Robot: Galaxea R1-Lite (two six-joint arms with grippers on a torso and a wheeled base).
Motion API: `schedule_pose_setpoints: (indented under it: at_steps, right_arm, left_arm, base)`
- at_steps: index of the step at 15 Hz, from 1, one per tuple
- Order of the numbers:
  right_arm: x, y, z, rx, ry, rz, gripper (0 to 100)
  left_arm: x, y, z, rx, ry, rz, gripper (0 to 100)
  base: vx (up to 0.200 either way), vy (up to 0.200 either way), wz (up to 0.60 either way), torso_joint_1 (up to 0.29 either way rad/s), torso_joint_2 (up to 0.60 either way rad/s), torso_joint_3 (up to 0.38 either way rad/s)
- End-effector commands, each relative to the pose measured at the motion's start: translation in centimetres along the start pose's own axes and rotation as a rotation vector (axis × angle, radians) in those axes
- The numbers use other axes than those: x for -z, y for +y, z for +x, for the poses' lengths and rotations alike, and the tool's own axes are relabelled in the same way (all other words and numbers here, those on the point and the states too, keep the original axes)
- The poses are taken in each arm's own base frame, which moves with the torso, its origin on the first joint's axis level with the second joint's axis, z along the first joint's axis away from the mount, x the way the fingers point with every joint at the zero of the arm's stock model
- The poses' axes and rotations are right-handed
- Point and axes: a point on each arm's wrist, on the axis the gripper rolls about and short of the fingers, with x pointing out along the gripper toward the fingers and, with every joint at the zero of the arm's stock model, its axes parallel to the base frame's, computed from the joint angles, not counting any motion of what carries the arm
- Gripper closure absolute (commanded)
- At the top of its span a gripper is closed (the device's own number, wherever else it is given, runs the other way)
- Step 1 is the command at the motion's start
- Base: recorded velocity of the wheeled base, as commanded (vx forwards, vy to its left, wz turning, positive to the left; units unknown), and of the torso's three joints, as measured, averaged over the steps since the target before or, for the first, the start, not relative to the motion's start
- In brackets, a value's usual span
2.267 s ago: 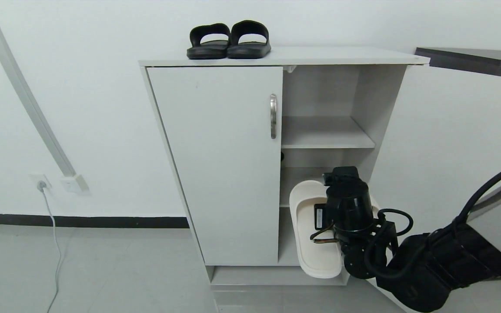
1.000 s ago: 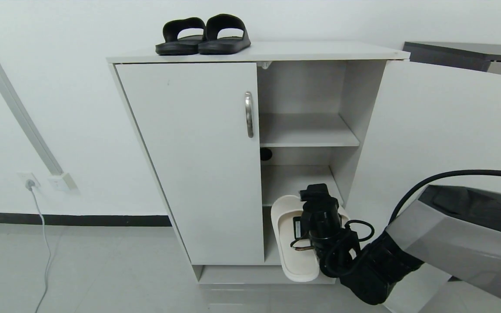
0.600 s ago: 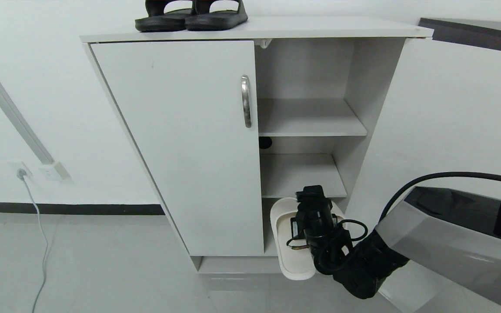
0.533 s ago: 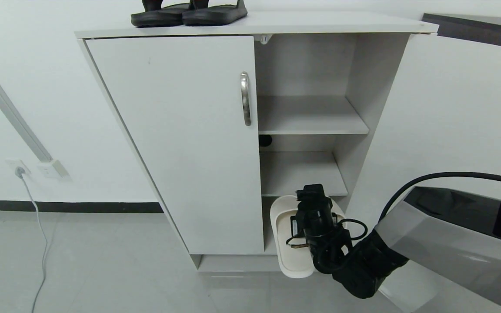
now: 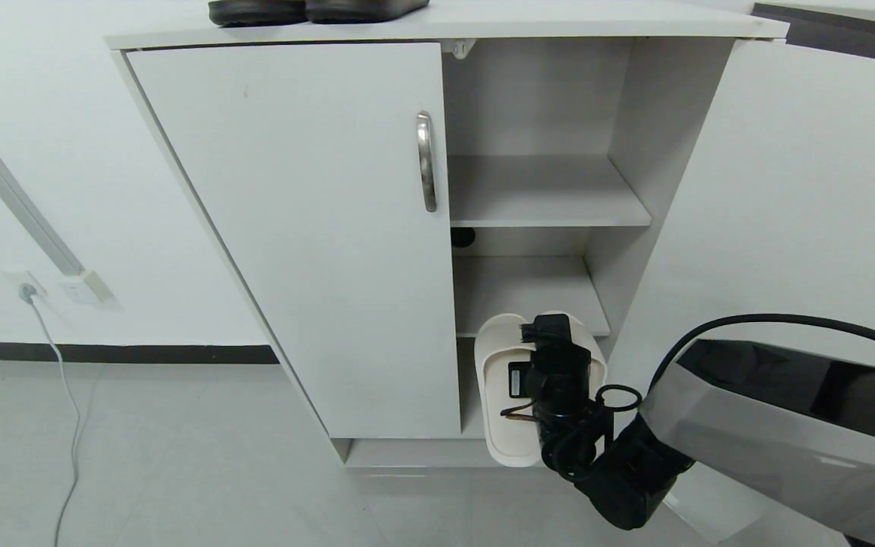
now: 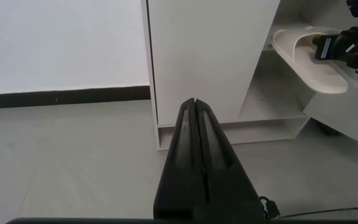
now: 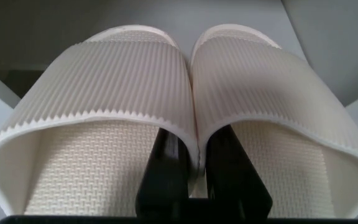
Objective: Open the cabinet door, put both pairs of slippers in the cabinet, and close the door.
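The cream slippers [image 5: 500, 410] are sitting side by side in the right pincer [image 5: 548, 334], which is pinching their adjoining inner walls together at the mouth of the bottom compartment of the cabinet [image 5: 437, 32], the lower shelf [image 5: 529, 292] just above it. The black slippers [image 5: 316, 9] are lying high above it on the cabinet top. The left pincer [image 6: 194, 107] is hovering empty, fingers pressed together, over the floor [image 6: 73, 162] before the closed door [image 5: 308, 228].

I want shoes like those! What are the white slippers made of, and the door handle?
The white slippers look like soft foam or rubber: matte, with ribbed straps and a bumpy footbed. The handle looks like metal: shiny and silvery.
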Motion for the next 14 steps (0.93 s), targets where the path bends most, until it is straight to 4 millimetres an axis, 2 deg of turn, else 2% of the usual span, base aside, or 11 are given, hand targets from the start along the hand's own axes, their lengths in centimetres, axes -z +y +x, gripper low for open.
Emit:
schedule_pose_setpoints:
  at_steps: [1,3,12,14]
  right_arm:
    - [0.3,0.0,0.07,-0.001,0.005,-0.005,100]
    - [0.38,-0.05,0.12,0.001,0.007,-0.008,100]
    - [0.59,-0.12,0.35,0.001,0.01,-0.011,100]
    - [1.16,-0.35,0.86,-0.017,0.02,-0.017,100]
  left_arm:
    - [-0.01,0.0,0.01,0.0,0.002,0.001,100]
    - [-0.01,0.0,0.01,0.0,0.002,0.001,100]
    - [-0.01,0.0,0.01,0.0,0.002,-0.001,100]
    - [-0.01,0.0,0.01,0.0,0.002,-0.002,100]
  base:
    - [0.0,0.0,0.0,0.0,0.0,0.0]
    - [0.0,0.0,0.0,0.0,0.0,0.0]
    - [0.2,0.0,0.0,0.002,0.0,0.0]
    - [0.0,0.0,0.0,0.0,0.0,0.0]
